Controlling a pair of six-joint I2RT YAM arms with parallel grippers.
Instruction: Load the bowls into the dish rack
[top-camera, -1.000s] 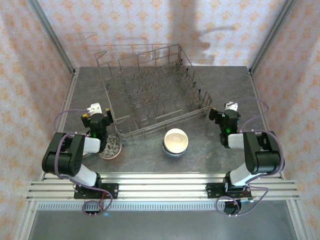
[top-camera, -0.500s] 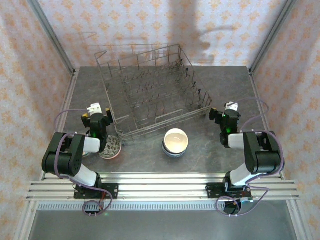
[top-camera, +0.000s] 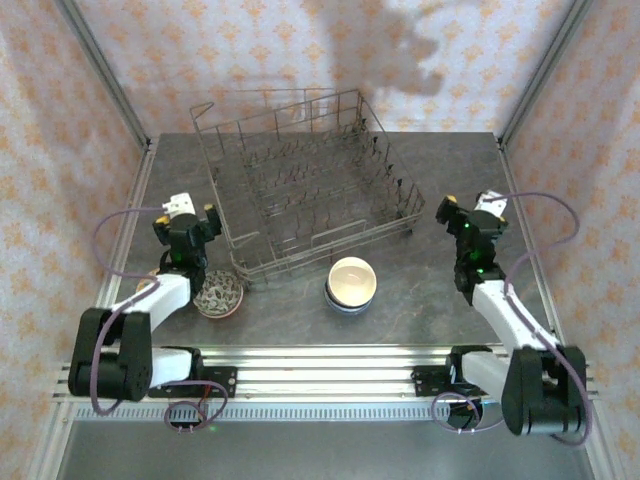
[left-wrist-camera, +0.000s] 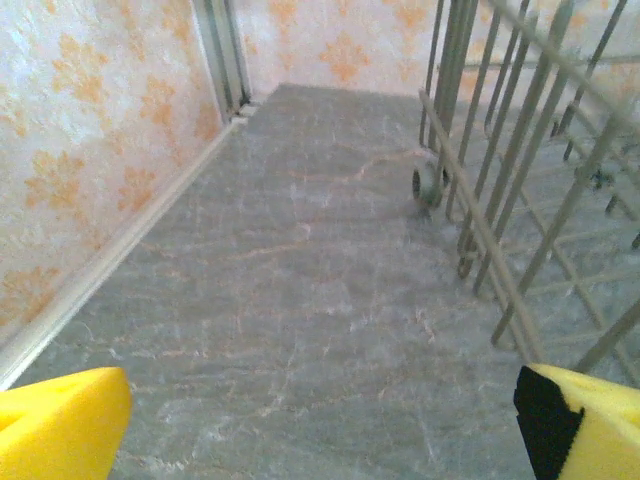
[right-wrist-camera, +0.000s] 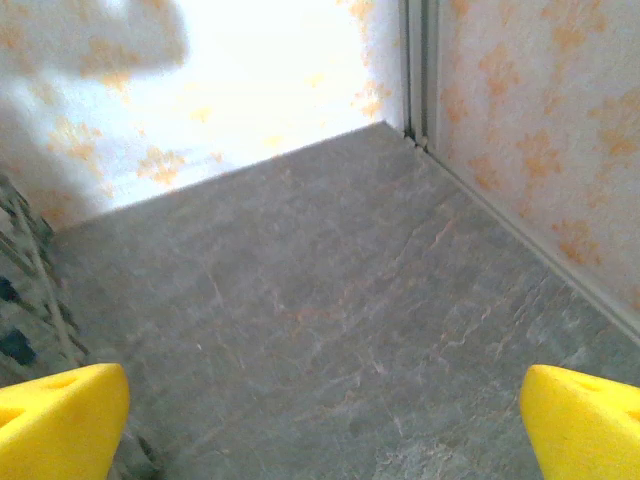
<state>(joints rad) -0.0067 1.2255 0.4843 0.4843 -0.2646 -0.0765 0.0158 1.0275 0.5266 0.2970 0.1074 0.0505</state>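
Tabletop: grey marbled stone slab (top-camera: 420, 165), walled by orange-patterned panels.
Dish rack: large grey wire basket (top-camera: 305, 190) with upright tines, standing slightly askew from the middle of the tabletop towards its far edge.
Left gripper (top-camera: 186, 218): jaws spread wide, nothing between the yellow fingertips (left-wrist-camera: 60, 420); it hovers near the tabletop's left edge, just beside the rack's left wall.
Right gripper (top-camera: 468, 212): jaws released wide, holding nothing; it hovers near the right edge, beside the rack's near right corner.
Cream bowl (top-camera: 351, 282): round, ceramic, bluish outside; on the tabletop mid near edge, just before the rack.
Patterned bowl (top-camera: 220, 297): round, black-and-white inside; by the rack's near left corner, beside the left arm.
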